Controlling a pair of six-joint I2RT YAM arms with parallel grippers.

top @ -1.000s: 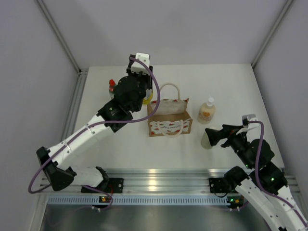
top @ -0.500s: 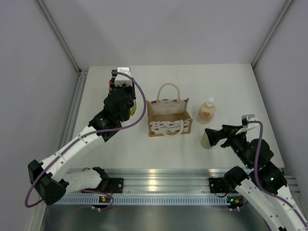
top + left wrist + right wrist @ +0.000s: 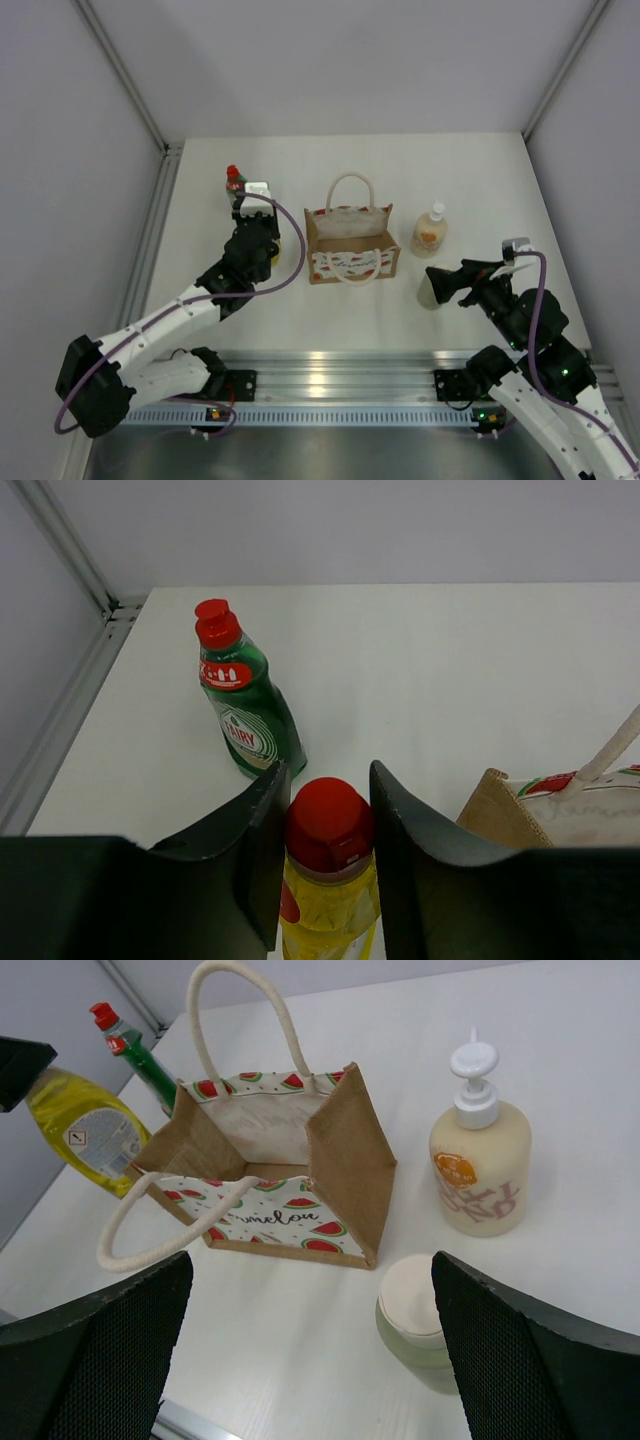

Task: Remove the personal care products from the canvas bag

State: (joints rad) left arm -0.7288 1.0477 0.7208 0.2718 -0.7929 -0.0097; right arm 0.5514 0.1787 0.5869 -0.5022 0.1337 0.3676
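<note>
The canvas bag point(image 3: 350, 245) stands open mid-table, and only its cream lining shows inside point(image 3: 275, 1130). My left gripper point(image 3: 328, 830) is shut on the red cap of the yellow bottle point(image 3: 330, 900), which hangs tilted just left of the bag point(image 3: 85, 1130). Behind it the dark green bottle point(image 3: 245, 710) with a red cap stands on the table point(image 3: 234, 182). Right of the bag stands the cream pump bottle point(image 3: 480, 1165). The pale green bottle point(image 3: 415, 1305) with a white cap stands between the wide-apart fingers of my open right gripper point(image 3: 315, 1350), untouched.
A metal rail point(image 3: 150, 230) runs along the table's left edge, close to the dark green bottle. Grey walls enclose the back and both sides. One cream handle point(image 3: 160, 1230) of the bag droops forward over its watermelon-print front.
My left arm has swung left and down from the bag's left rim, carrying the yellow bottle with it, and the dark green bottle now shows. The right arm has not moved.
</note>
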